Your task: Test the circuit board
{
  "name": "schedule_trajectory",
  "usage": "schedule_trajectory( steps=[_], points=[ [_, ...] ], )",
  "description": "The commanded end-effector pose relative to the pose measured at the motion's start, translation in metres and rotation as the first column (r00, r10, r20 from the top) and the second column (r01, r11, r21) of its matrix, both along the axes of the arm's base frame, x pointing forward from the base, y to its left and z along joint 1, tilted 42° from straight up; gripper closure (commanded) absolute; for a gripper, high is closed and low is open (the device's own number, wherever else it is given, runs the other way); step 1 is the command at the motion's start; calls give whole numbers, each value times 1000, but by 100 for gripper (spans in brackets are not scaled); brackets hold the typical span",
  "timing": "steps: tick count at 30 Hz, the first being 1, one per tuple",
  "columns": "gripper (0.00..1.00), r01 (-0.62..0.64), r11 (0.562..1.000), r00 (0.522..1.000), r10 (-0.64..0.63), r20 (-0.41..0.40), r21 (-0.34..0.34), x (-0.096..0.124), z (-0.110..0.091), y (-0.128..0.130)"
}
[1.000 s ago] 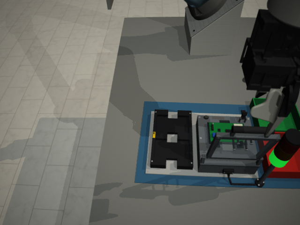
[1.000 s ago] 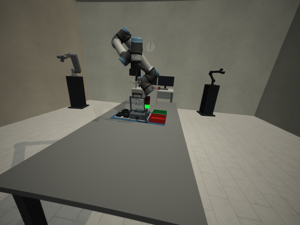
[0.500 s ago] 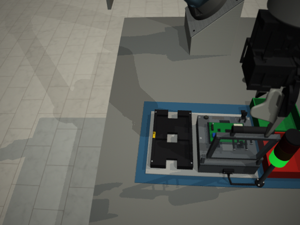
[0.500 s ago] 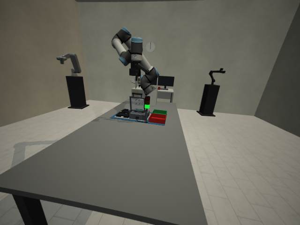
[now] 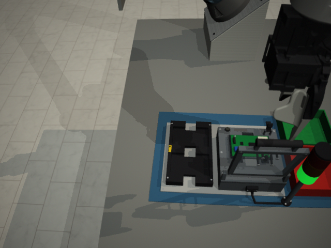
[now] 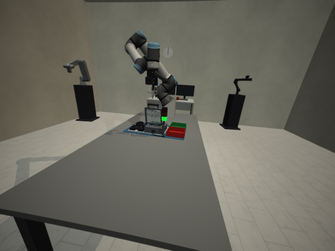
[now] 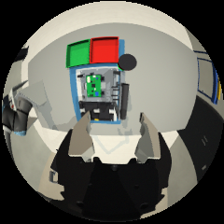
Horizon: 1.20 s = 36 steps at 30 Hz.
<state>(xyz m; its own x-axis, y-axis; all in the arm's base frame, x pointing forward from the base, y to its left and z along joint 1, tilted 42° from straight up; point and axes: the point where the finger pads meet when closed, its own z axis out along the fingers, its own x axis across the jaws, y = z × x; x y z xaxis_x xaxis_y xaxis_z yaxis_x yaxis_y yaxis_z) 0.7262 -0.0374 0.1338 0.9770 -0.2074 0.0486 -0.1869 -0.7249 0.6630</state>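
In the exterior view, the blue mat [image 5: 155, 173] [image 6: 174, 138] [image 7: 75, 100] lies toward the far end of the table [image 5: 147, 96] [image 6: 148, 175] [image 7: 163, 70], well apart from the near corners. The tray [image 5: 177, 165] [image 6: 137, 126] [image 7: 98, 110] is toward the table's left edge — no board lies in it. Beside it, the tester [image 5: 224, 152] [image 6: 154, 128] [image 7: 105, 77] has its lid [image 5: 234, 163] [image 6: 146, 116] raised, the handle [image 5: 279, 143] [image 6: 153, 104] [image 7: 124, 100] uppermost.

The board [image 5: 250, 138] [image 7: 94, 86] lies in the tester, component side up, its white connector [image 5: 262, 137] at the edge away from the lid's hinge side. Whether both pins pass through its holes cannot be told. The signal light [image 5: 307, 174] [image 6: 164, 118] glows green.

Toward the table's right edge, the red bin [image 5: 307, 192] [image 6: 176, 135] [image 7: 105, 63] is nearer the exterior camera and the green bin [image 5: 325, 117] [image 6: 178, 125] [image 7: 70, 55] just behind it. Neither shows a board.

The gripper [image 5: 298, 124] [image 6: 154, 96] [image 7: 116, 112] hangs above the tabletop, fingers partway apart — rather wide, with nothing between them.

gripper [image 5: 300, 127] [image 6: 154, 96] [image 7: 116, 112] moved slightly, up in the top view, a little left as well
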Motion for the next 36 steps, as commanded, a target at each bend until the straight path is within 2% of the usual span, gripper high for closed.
schedule_trajectory(
  steps=[1,3,11,16,27,36],
  points=[
    [41,-4,1000,1000,4,3,1,-36,-1,11],
    [41,-4,1000,1000,4,3,1,-36,-1,11],
    [41,-4,1000,1000,4,3,1,-86,-3,20],
    [41,-4,1000,1000,4,3,1,-105,-4,24],
    [41,-2,1000,1000,2,1,1,-110,-5,24],
    [41,-1,1000,1000,1,-2,0,-111,-16,14]
  ],
)
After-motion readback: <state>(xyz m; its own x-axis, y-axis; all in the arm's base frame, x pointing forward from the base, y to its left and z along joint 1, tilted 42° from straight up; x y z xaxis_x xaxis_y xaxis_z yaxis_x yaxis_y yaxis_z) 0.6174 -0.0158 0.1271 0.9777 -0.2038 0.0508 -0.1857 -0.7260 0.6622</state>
